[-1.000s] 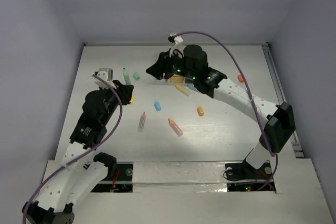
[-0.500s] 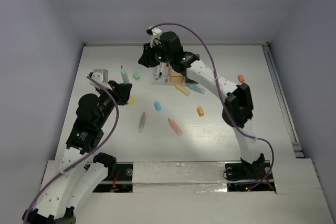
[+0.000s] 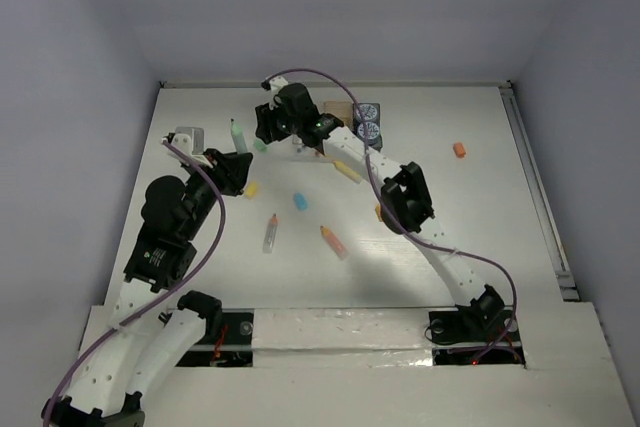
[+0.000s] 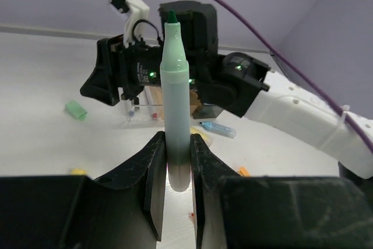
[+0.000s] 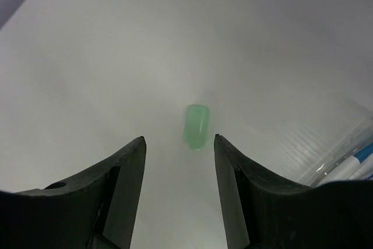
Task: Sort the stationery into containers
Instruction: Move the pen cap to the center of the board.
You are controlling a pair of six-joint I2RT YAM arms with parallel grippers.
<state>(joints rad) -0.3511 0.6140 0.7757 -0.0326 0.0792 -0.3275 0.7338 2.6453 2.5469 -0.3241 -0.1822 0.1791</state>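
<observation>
My left fingers (image 3: 236, 159) are clenched on the lower end of a green marker (image 4: 176, 109), which stands upright with its bare tip uppermost. My right fingers (image 3: 260, 133) are spread wide and grasp nothing. They hang over the green cap (image 5: 197, 126), which lies alone on the bench (image 3: 480, 237) just past the two tips and in line with the gap, touching neither. There is open bench on every side of the cap.

The marker's tip is near my right fingers, so the two wrists are close together at the far left of the bench. The left edge is near my left wrist.

The bins (image 3: 345, 119) stand in a row just to the right of my right fingers, close to the far wall (image 3: 330, 27). A corner of the clear bin (image 5: 344, 144) shows at the lower right of my right wrist view, with pens (image 5: 358, 164) inside. The dark bin holds two rolls (image 3: 366, 121).

A yellow marker (image 3: 348, 171) lies just beside the bins, partly under my right arm (image 3: 405, 197). A blue cap (image 3: 300, 202), a white pen (image 3: 270, 233) and an orange-pink marker (image 3: 333, 241) lie well apart from one another at mid-bench. A yellow bit (image 3: 251, 188) lies just beside my left fingers. An orange bit (image 3: 459, 150) sits alone towards the right edge, with wide open bench around it.
</observation>
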